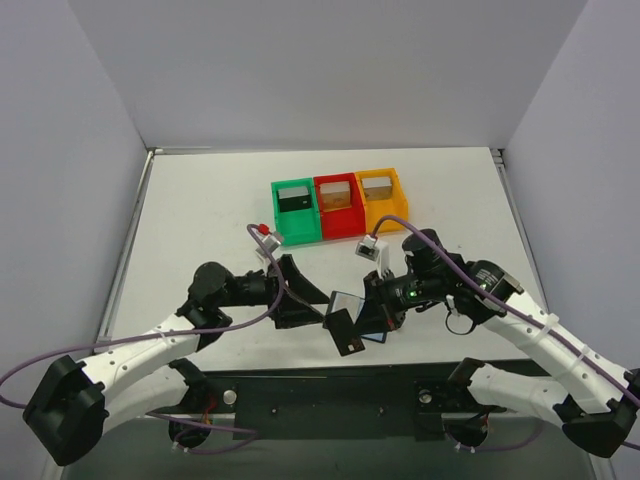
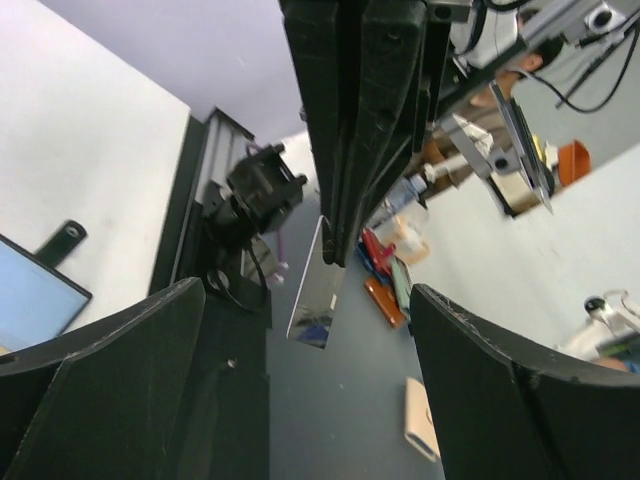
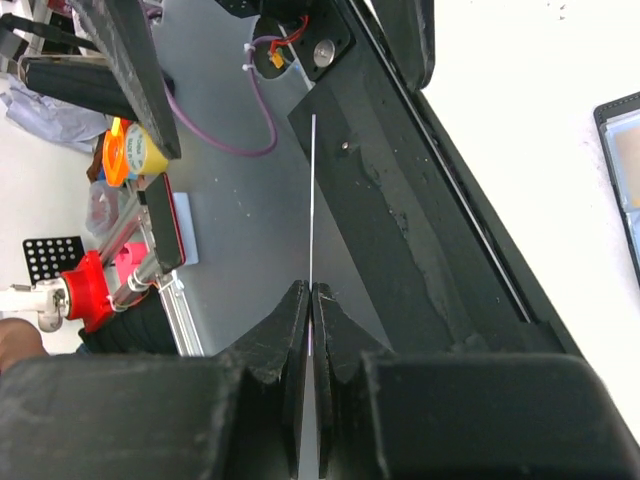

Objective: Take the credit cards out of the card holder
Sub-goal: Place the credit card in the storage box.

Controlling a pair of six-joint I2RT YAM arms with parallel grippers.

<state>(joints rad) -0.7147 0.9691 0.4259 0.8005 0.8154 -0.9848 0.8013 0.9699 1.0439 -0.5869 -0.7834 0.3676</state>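
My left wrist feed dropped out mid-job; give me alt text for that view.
The right gripper points down from the top, shut on a thin shiny card seen almost edge-on. The left gripper is open, its two dark fingers spread wide at the bottom corners.

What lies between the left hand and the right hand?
A shiny card, pinched by the right hand; the left wrist view shows it.

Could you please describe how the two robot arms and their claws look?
Both the left arm and the right arm have white links with black joints. A purple cable runs along each. The left claw and right claw are black, with broad, tapering fingers. A small green light glows near the right wrist.
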